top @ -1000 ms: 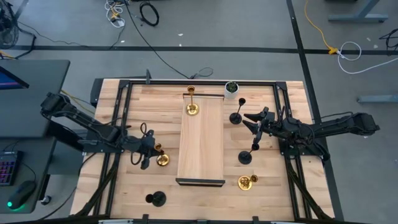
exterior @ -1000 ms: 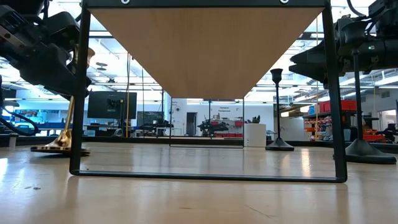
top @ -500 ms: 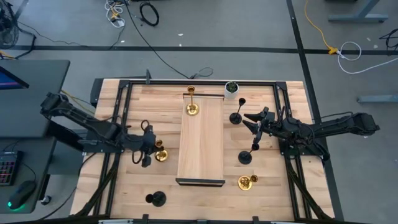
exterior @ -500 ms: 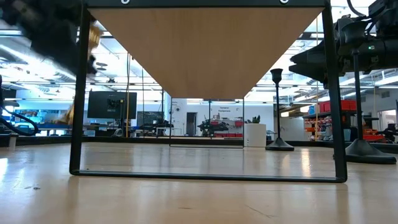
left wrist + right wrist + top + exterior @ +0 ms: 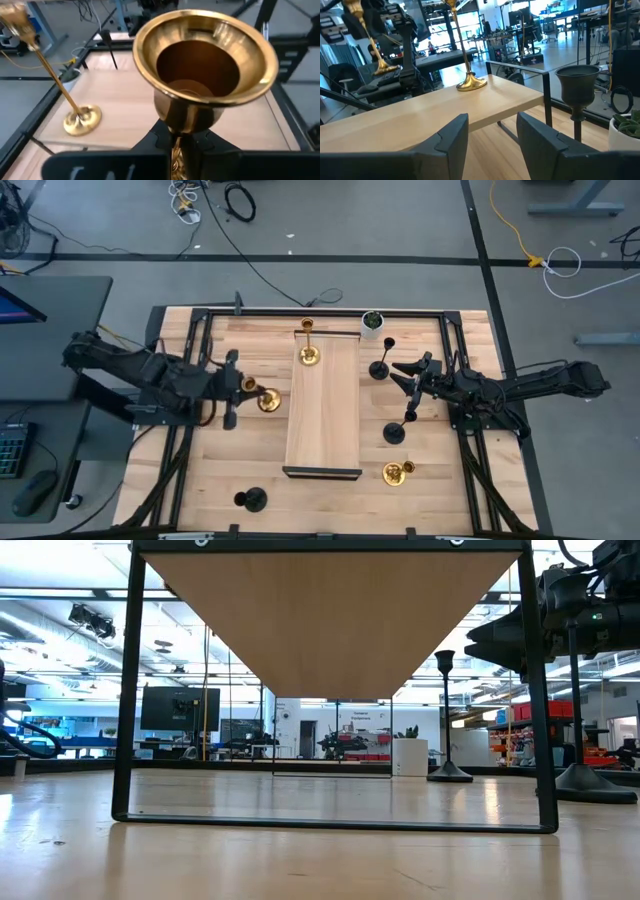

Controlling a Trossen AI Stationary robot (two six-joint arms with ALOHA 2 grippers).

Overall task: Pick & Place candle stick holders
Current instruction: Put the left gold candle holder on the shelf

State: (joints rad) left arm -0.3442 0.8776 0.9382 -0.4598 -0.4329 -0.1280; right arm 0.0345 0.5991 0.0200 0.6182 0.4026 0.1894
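moved: left gripper (image 5: 243, 387), clamped on gold candle stick holder (image 5: 266, 399), lifted off tabletop (image 5: 420, 480) toward raised shelf (image 5: 324, 415); right gripper (image 5: 402, 374) open, idle.

A robotics lab or workshop: a wooden desk (image 5: 250, 470) in a black metal frame on grey floor, loose cables (image 5: 230, 205) at the upper left, monitors (image 5: 180, 708) and equipment racks (image 5: 520, 745) across the background.

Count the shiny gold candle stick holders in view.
3: one gold candle stick holder on the raised wooden shelf's far end, one on the table's near right, one held by the left end effector.
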